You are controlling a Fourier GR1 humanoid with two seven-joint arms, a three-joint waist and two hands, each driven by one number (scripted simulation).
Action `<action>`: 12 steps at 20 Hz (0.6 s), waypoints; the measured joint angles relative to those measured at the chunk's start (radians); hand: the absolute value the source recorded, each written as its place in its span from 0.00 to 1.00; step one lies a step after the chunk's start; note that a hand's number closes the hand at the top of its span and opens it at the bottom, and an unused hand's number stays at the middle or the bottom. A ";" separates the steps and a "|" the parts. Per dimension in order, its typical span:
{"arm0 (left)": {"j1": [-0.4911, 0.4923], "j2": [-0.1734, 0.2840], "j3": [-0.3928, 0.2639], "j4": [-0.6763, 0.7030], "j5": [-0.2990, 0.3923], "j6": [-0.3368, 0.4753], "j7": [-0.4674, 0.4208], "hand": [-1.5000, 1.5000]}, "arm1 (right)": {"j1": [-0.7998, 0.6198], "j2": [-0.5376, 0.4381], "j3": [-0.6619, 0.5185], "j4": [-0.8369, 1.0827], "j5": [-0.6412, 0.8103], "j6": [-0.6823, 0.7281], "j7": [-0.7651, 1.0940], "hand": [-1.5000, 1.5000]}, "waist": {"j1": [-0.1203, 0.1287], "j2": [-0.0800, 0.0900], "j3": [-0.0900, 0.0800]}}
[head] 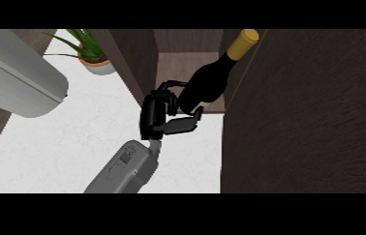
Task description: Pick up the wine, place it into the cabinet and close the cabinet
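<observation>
No readable text, label, brand, number or sign is found anywhere in the head view. No lettering is shown on the dark body or the yellow cap of the wine bottle (207, 81). No marking is carried by the cabinet (300, 113) door or its inner panels. Nothing is printed on the pot of the plant (97, 65), the white counter (64, 147), or the grey rounded appliance (28, 79) at the left. A small recessed detail is seen on the grey forearm (123, 168), but no characters can be made out on it.
</observation>
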 measured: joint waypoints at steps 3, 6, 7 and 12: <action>-0.021 0.000 -0.008 0.067 0.041 -0.003 -0.035 1.00 | 0.016 0.011 0.015 0.006 0.019 0.005 -0.015 0.00 | -0.002 0.000 0.000; -0.040 0.000 -0.011 0.145 0.098 -0.027 -0.091 1.00 | -0.004 0.007 0.012 0.016 0.011 -0.003 -0.002 0.00 | -0.003 0.001 0.000; -0.047 0.000 -0.014 0.167 0.120 -0.035 -0.111 1.00 | -0.014 0.006 0.012 0.028 0.011 -0.004 -0.004 0.00 | -0.003 0.001 0.000; -0.061 0.000 -0.016 0.243 0.226 -0.097 -0.188 1.00 | 0.040 0.037 0.056 0.012 0.052 0.004 -0.034 0.00 | -0.007 0.002 0.000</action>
